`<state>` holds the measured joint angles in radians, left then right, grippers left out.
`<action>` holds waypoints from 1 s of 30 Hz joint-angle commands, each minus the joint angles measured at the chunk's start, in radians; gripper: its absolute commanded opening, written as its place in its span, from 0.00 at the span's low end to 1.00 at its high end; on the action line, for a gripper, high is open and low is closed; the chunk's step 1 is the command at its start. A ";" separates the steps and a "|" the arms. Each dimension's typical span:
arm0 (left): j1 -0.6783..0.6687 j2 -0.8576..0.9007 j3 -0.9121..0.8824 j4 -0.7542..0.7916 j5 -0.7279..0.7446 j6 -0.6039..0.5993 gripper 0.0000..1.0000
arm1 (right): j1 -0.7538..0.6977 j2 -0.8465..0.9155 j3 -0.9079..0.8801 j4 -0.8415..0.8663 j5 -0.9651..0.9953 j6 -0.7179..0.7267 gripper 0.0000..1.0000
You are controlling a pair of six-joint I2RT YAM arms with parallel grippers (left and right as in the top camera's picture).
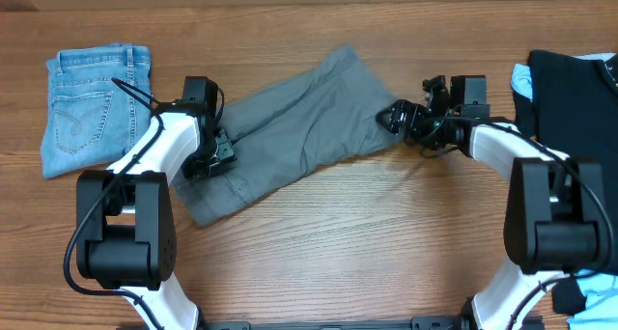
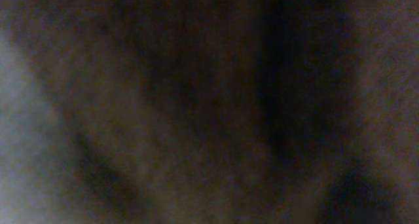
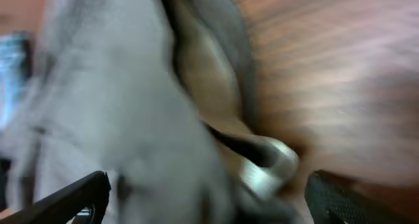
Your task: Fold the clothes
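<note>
Grey shorts (image 1: 290,127) lie between left fingers (image 1: 220,154) and right fingers (image 1: 392,116)

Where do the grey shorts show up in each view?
Overhead: the grey shorts lie diagonally, mid-frame.
Left wrist: too dark and blurred to tell.
Right wrist: the grey shorts fill the left half, close up and blurred.
Shared landmark: the wooden table, which is at upper right in the right wrist view.

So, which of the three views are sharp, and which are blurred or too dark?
Overhead: sharp, evenly lit, the grey shorts read clearly. Left wrist: dark and wholly out of focus, nothing identifiable. Right wrist: motion-blurred, yet the shorts and the wooden table remain recognisable.
</note>
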<state>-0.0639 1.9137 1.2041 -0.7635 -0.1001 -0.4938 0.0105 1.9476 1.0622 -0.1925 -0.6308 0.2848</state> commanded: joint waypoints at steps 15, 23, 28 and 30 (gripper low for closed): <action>0.005 0.053 0.072 0.090 0.458 0.061 0.78 | -0.368 0.013 0.079 -0.114 -0.051 -0.036 0.04; -0.041 0.053 0.074 0.458 0.563 -0.090 0.72 | -0.374 0.012 0.076 -0.741 0.008 -0.203 0.04; -0.032 0.053 0.133 0.340 0.588 -0.004 0.67 | -0.373 -0.014 0.078 -0.890 0.001 -0.301 0.26; -0.035 0.053 0.233 0.261 0.577 0.074 0.68 | -0.373 -0.085 0.101 -0.888 0.001 -0.301 0.39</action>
<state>-0.0978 1.9583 1.3113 -0.4511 0.4648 -0.5335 -0.3656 1.9713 1.1366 -1.0832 -0.6224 0.0116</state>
